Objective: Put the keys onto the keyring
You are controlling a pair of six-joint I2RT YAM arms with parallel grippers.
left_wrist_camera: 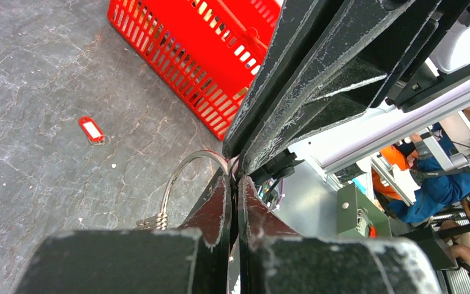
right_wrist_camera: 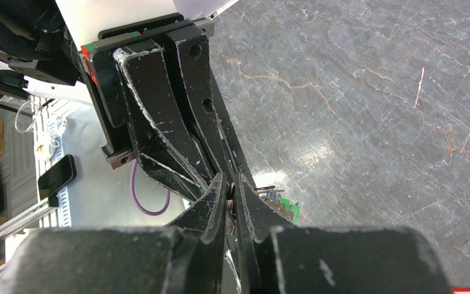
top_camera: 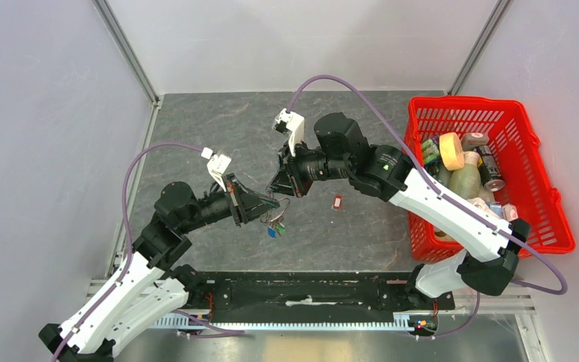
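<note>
The keyring is a thin silver wire ring held in the air between my two grippers. Smaller metal loops sit on its lower part. My left gripper is shut on the ring's wire; it also shows in the top view. My right gripper is shut on the same ring from the other side, its tips meeting the left one's. Green keys and a blue key hang below the ring; a green head shows beside my right fingers. The red key tag lies alone on the table.
A red plastic basket full of bottles, cans and packets stands at the right of the grey table; its corner shows in the left wrist view. Grey walls close the table at the back and left. A black rail runs along the near edge.
</note>
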